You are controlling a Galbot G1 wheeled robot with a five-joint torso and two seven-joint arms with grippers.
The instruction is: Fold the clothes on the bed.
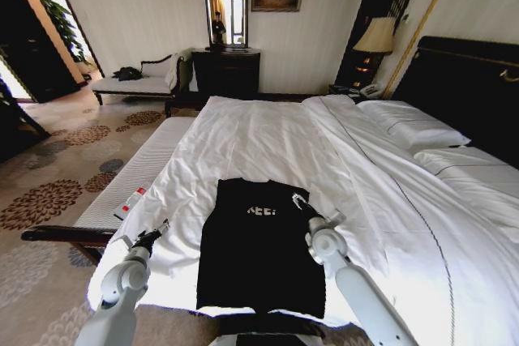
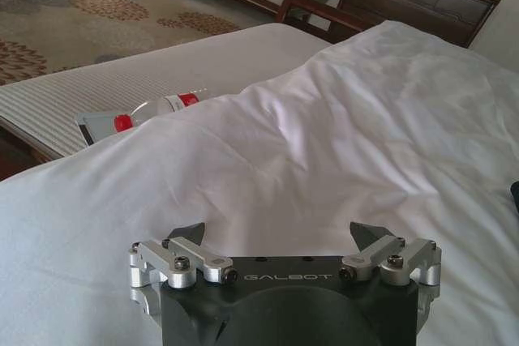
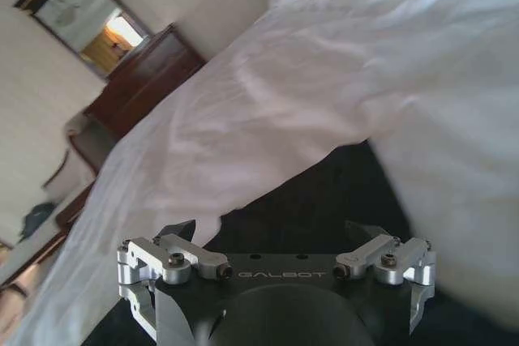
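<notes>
The clothes, a black T-shirt (image 1: 259, 257) with small white lettering, lie flat as a tall rectangle near the foot of the bed (image 1: 268, 135). My right gripper (image 1: 302, 202) hovers at the shirt's upper right corner. In the right wrist view that gripper (image 3: 276, 232) stands open over the black fabric (image 3: 324, 192), nothing between its fingers. My left gripper (image 1: 154, 235) sits left of the shirt, apart from it. Seen from the left wrist, it (image 2: 278, 237) is open over bare white duvet (image 2: 340, 143).
A narrow white-cushioned bench (image 1: 138, 176) runs along the bed's left side, with a red-capped bottle (image 2: 174, 103) on it. Pillows (image 1: 409, 127) and a dark headboard (image 1: 462, 79) are at right. A chaise (image 1: 138, 83), dresser (image 1: 227, 70) and lamp (image 1: 375, 36) stand farther off.
</notes>
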